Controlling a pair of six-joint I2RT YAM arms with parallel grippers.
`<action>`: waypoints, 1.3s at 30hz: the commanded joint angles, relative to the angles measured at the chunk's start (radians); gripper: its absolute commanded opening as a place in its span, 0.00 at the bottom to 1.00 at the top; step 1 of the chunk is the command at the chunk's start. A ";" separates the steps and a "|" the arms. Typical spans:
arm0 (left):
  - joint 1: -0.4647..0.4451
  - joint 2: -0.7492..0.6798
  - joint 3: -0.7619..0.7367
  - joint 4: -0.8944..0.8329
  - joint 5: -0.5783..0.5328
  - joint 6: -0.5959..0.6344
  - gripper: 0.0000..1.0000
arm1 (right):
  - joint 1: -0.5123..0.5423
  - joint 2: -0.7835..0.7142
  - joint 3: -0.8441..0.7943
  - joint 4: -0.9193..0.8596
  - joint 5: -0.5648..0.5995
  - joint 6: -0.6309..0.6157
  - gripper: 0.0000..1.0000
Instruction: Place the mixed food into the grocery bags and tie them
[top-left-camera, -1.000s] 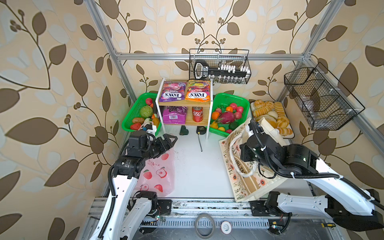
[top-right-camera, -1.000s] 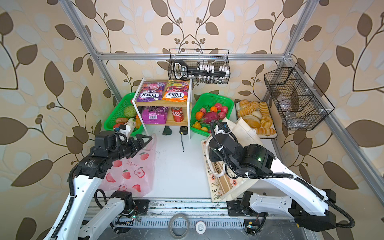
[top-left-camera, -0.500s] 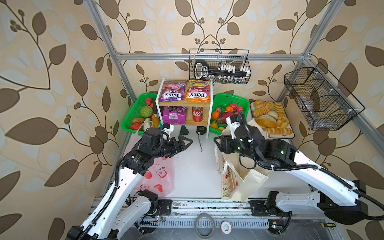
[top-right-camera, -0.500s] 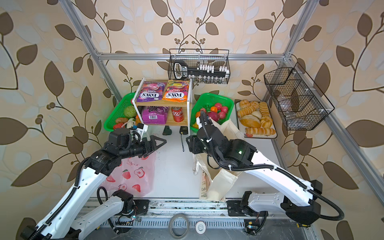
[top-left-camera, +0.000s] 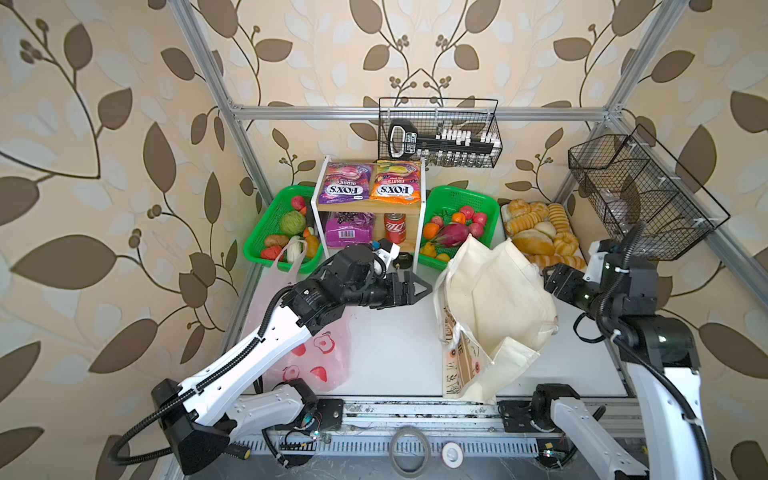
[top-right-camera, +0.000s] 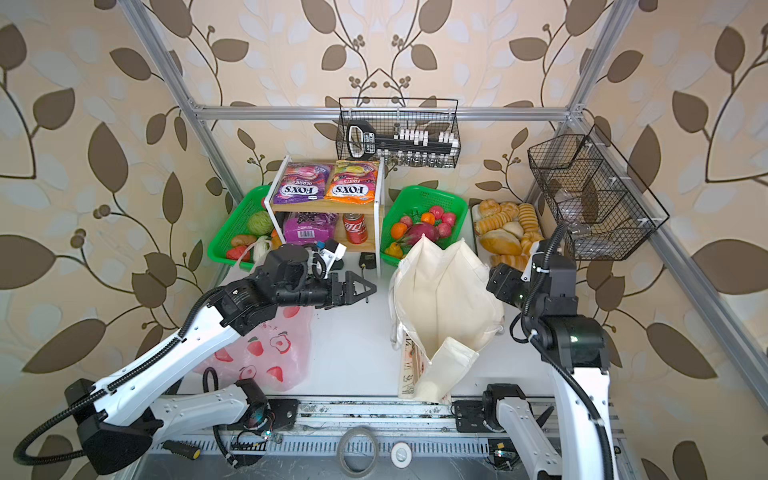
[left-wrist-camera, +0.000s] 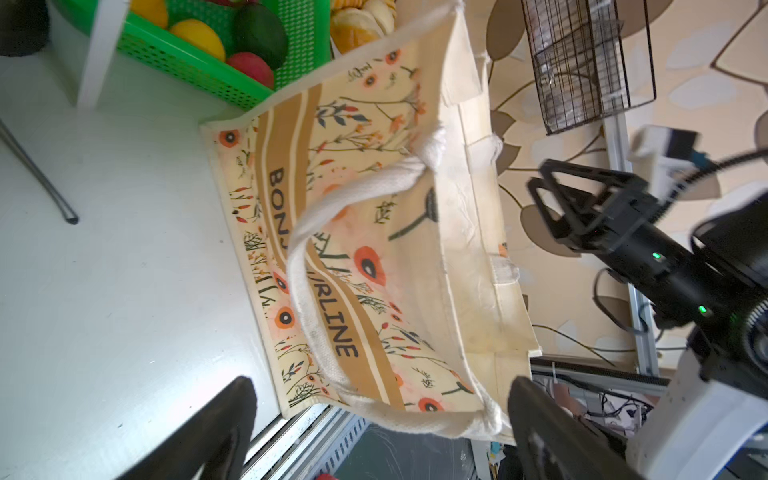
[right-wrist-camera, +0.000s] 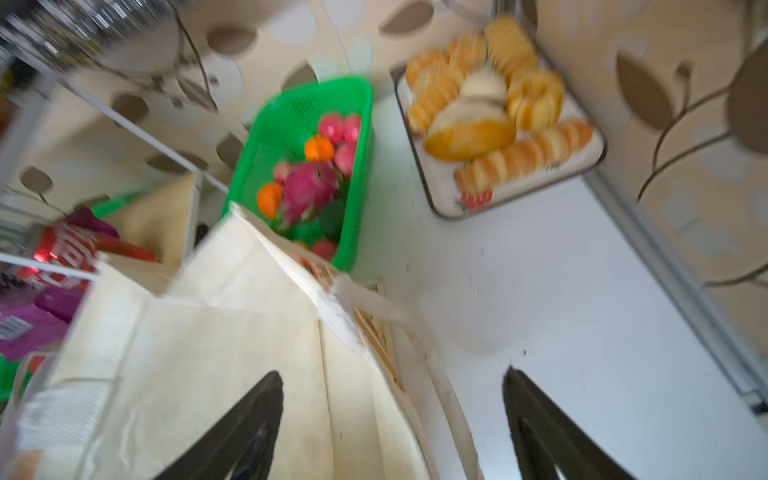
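The cream tote (top-left-camera: 494, 299) (top-right-camera: 444, 291) stands slumped right of centre, mouth up. My left gripper (top-left-camera: 419, 286) (left-wrist-camera: 380, 382) is open just left of it, facing its printed side (left-wrist-camera: 374, 249). Open too, my right gripper (top-left-camera: 548, 276) (right-wrist-camera: 391, 372) hangs at the tote's right rim (right-wrist-camera: 208, 353), holding nothing. The pink bag (top-left-camera: 320, 357) lies flat under my left arm. The orange FOX'S packet (top-left-camera: 397, 183), magenta packet (top-left-camera: 349, 230) and cola can (top-left-camera: 394, 227) sit on the shelf. Dragon fruit (top-left-camera: 453, 235), orange (top-left-camera: 431, 230) and yellow fruit (top-left-camera: 428, 249) lie in the right green basket (top-left-camera: 488, 199).
A second green basket (top-left-camera: 266, 232) with vegetables stands left of the shelf (top-left-camera: 320, 199). The purple FOX'S packet (top-left-camera: 347, 185) lies on the shelf top. Bread rolls (top-left-camera: 536, 232) fill a tray at back right. Wire baskets hang on the back frame (top-left-camera: 440, 137) and the right wall (top-left-camera: 640, 195).
My right gripper raised the tote from lying flat, opened and drew back to the right. My left arm swung from over the pink bag toward the tote.
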 joint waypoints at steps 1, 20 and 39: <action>-0.063 0.033 0.067 0.028 -0.075 0.040 0.98 | -0.089 0.016 -0.092 -0.008 -0.397 -0.083 0.80; -0.168 0.448 0.486 -0.256 -0.583 0.236 0.00 | 0.018 -0.005 -0.081 0.183 -0.092 0.004 0.00; -0.133 0.429 0.418 -0.201 -0.566 0.247 0.00 | 0.101 -0.054 -0.253 0.332 -0.166 -0.018 0.03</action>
